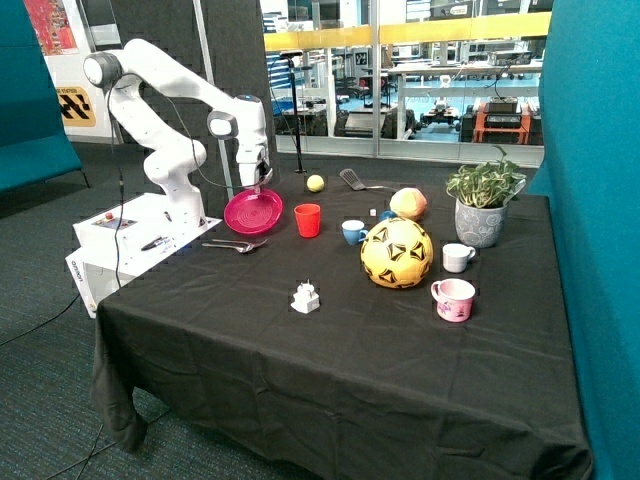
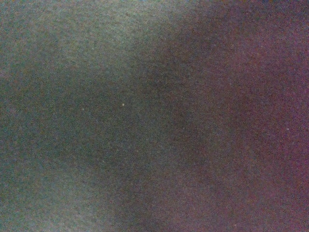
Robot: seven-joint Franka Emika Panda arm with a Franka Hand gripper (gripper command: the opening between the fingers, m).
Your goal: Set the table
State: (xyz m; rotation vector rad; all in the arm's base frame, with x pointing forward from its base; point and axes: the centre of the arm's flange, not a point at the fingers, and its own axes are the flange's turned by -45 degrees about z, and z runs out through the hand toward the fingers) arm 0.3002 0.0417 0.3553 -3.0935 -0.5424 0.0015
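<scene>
The tool (image 1: 258, 186) is gripping the pink plate (image 1: 253, 211) by its rim, tilting it below itself, apparently for placing beside the cutlery (image 1: 233, 245) on the table (image 1: 330, 340).

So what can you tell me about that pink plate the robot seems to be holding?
The round, bright pink plate, plastic by its look, has a shallow dish and a raised rim. It is tilted steeply, its inside facing the camera. The white arm's gripper is at its upper rim, seemingly holding it. Its lower edge is at the black tablecloth or just above it; I cannot tell whether they touch. A red plastic cup stands beside it, and metal spoons lie in front.
</scene>
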